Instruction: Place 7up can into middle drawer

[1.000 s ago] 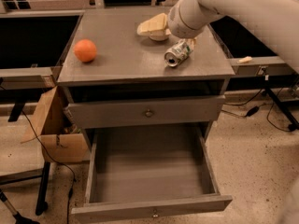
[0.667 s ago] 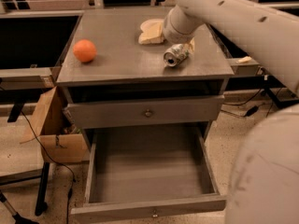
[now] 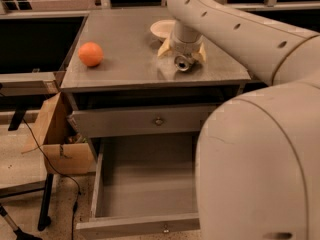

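Tool [image 3: 182, 51] is hanging directly over the 7up can [image 3: 183, 63], jaws spread wide and straddling it. Can is lying sideways on the tabletop [image 3: 125, 59], long axis pointing at camera. Middle drawer [image 3: 145, 184] is gaping open below.

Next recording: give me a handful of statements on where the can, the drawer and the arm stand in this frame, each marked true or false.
1. The silver-and-green soda can lies on the grey cabinet top. True.
2. The wide grey bottom drawer is pushed shut. False: it is pulled open.
3. The pincer is down at the can on the cabinet top. True.
4. The round orange fruit sits inside the drawer. False: it is on the cabinet top, left of the can and apart from it.
5. The cream bowl stands on the floor. False: it is on the cabinet top, behind the pincer.
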{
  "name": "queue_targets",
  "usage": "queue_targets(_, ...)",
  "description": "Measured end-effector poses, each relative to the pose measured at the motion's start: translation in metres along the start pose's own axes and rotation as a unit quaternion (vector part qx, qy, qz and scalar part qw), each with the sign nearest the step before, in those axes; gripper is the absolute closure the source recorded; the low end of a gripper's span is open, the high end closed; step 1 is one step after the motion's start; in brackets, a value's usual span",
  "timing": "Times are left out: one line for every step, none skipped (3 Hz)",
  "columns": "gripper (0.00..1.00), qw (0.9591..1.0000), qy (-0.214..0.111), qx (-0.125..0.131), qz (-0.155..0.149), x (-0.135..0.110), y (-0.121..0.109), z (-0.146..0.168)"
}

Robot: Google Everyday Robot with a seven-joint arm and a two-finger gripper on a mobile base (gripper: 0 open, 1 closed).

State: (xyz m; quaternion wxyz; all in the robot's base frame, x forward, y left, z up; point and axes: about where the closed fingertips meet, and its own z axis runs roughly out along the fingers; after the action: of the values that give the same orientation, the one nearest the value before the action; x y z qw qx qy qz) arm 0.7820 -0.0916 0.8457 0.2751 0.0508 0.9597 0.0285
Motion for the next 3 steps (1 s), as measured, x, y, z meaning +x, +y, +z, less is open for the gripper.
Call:
queue_targets(0.49, 0.9987, 0.007, 0.051, 0.004, 0.001, -0.01, 0.013)
queue_targets(0.72, 0.9987, 0.007, 0.051, 0.004, 0.0, -0.01, 0.01)
queue_targets(0.95, 0.9982, -0.024, 0.055, 0.006, -0.005, -0.016, -0.012)
